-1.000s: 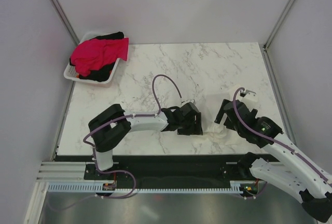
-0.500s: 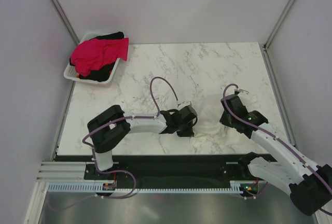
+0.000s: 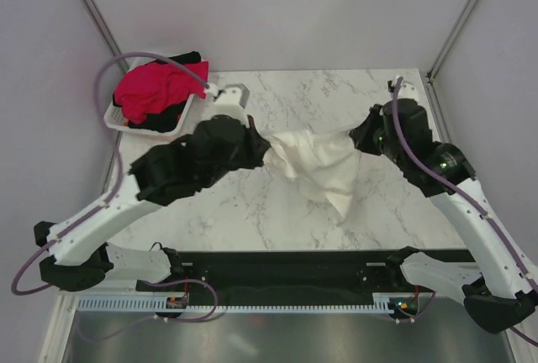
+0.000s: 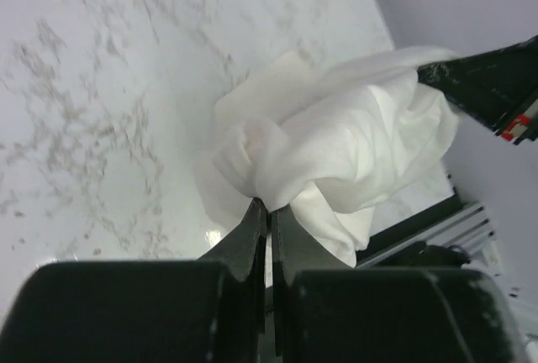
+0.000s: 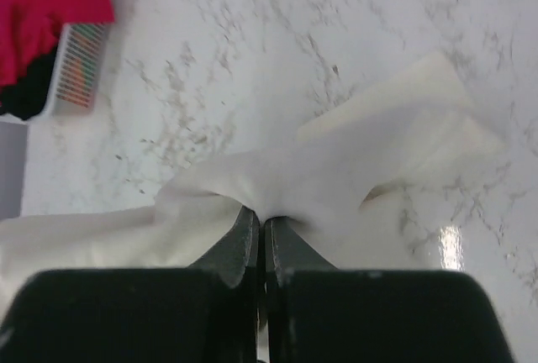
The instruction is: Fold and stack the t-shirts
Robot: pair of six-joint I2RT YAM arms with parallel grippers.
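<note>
Two pinch grips logged, one per arm. Clamps white t-shirt at its left end in left gripper, jaws fully together on a gathered fold. Clamps the opposite end in right gripper likewise, jaws together with cloth squeezed between. Hangs slung between both, up over the middle of the marble table, bunched and twisted, with a tail drooping toward the near edge; cannot tell whether that tail touches the surface. Shows no red print from any view. Leaves red-pink t-shirt and black t-shirt heaped in the basket at the far-left corner, well apart from the lift. Reads as the spreading step, with folding not begun and nothing stacked. May slip out of either pinch if pulled apart hard, since only a thin bite of soft cloth sits between the fingers. May not open flat at all, since neither bite looks to be at a shoulder or hem corner and several layers seem caught together. May drag and tuck the drooping tail under when lowered, leaving a crease beneath the body. May snag the left arm's cable, looped right over the basket, on its rim or contents. Calls for a slow outward stretch, then lowering the far edge first.
</note>
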